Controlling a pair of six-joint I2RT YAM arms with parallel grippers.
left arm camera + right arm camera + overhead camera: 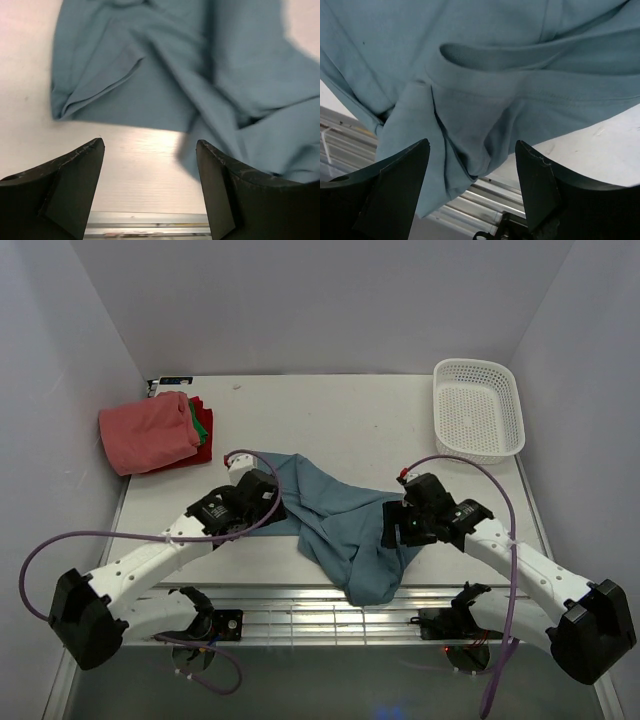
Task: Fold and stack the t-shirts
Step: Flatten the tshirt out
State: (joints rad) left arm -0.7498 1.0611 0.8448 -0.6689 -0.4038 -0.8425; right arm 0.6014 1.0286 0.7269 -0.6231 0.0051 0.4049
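Far left, back corner of the table [330,410]: a folded pile, salmon-pink shirt [150,432] on top, with a green shirt [204,421] and a red shirt [204,451] showing at its right edge beneath it. Left claw [150,145] sits low over the table at the left edge of the teal shirt [340,515]; its jaws are spread wide with only bare tabletop between them, gripping nothing, and a hemmed fold of the shirt lies just beyond the fingertips. The teal shirt is bunched and creased in the middle of the table's near half, unfolded, between the two arms, well apart from the pile; its lower end hangs over the near edge onto the metal rails. Right claw [472,145] is at the shirt's right side, jaws likewise apart and empty, with the ribbed collar and loose cloth lying past them. Far right, back corner: a white mesh basket [478,364], well apart from the teal shirt.
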